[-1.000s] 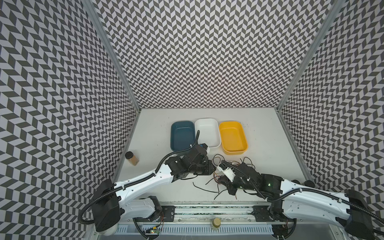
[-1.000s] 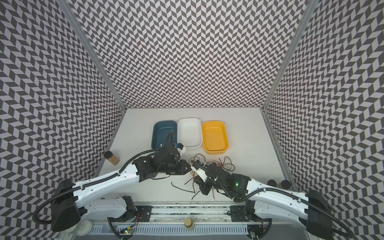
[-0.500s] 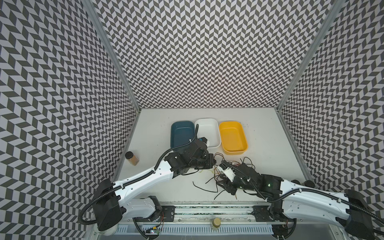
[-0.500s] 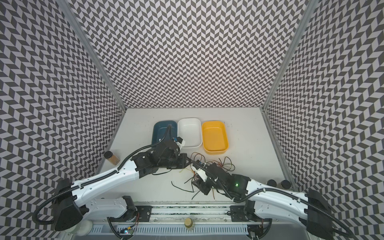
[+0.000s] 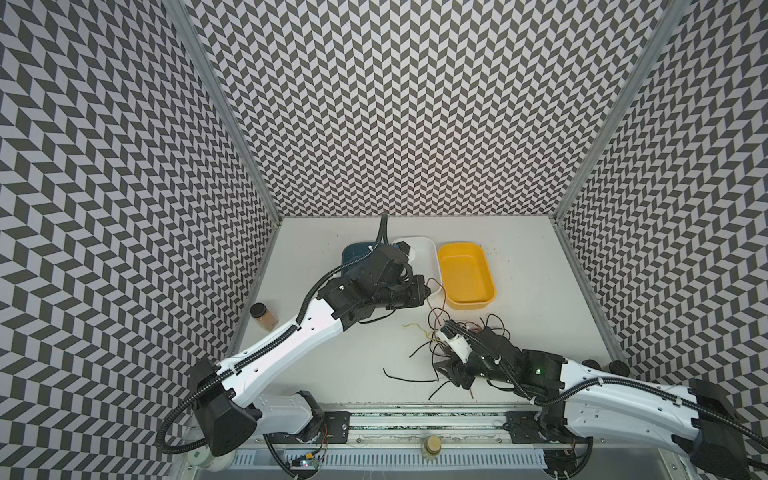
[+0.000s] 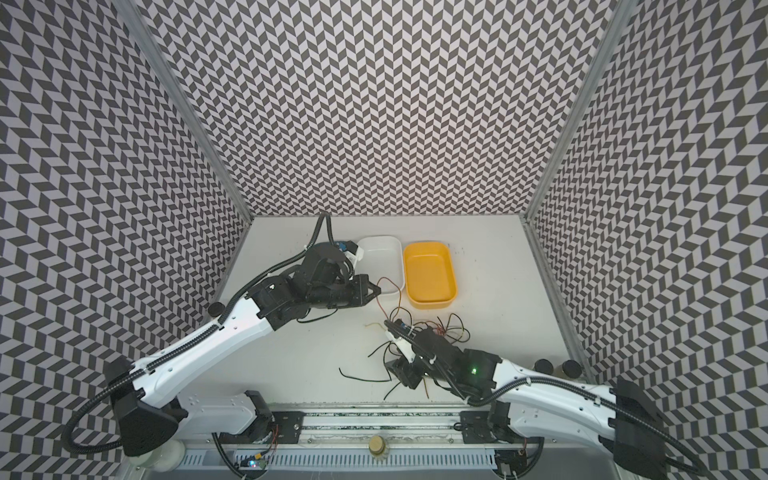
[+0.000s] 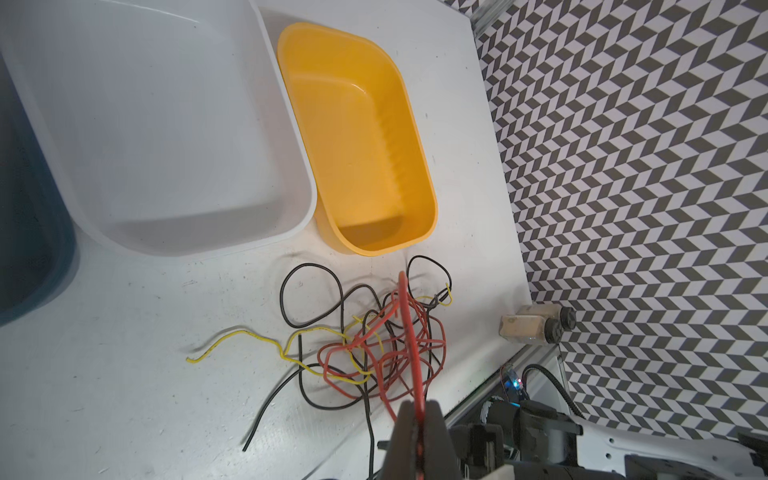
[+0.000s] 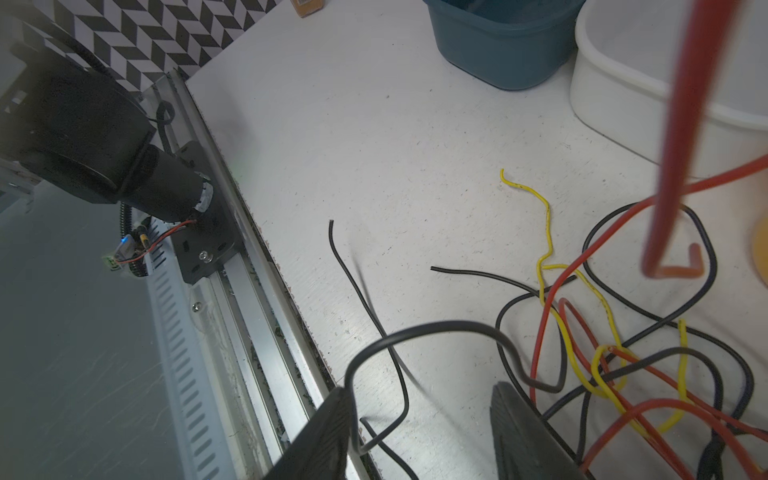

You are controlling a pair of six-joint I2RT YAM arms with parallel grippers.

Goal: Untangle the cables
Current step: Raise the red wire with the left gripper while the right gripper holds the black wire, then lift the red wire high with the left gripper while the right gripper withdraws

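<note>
Cables (image 7: 382, 345), black, red and yellow, are lying knotted at four o'clock from the middle of the table (image 5: 353, 357). One red cable (image 7: 409, 328) is being pinched by the closed left gripper (image 7: 417, 411) and held raised toward eleven o'clock, likely to free it. The right gripper (image 8: 419, 411) is being held open-jawed at the heap's edge. The pull is being crowded at twelve o'clock by the white tray (image 7: 166, 124) and yellow tray (image 7: 357, 137).

Even, bright light from overhead washes my worktop (image 5: 540, 291) — its shadows are soft and short. In both top views the chevron walls (image 5: 395, 104) bow toward the corners. In my right wrist view the hanging red cable (image 8: 685, 124) is a thick blur, the fingers (image 8: 316, 440) of my right pincer (image 8: 419, 388) are soft too — and the worktop shows a pale sheen.
</note>
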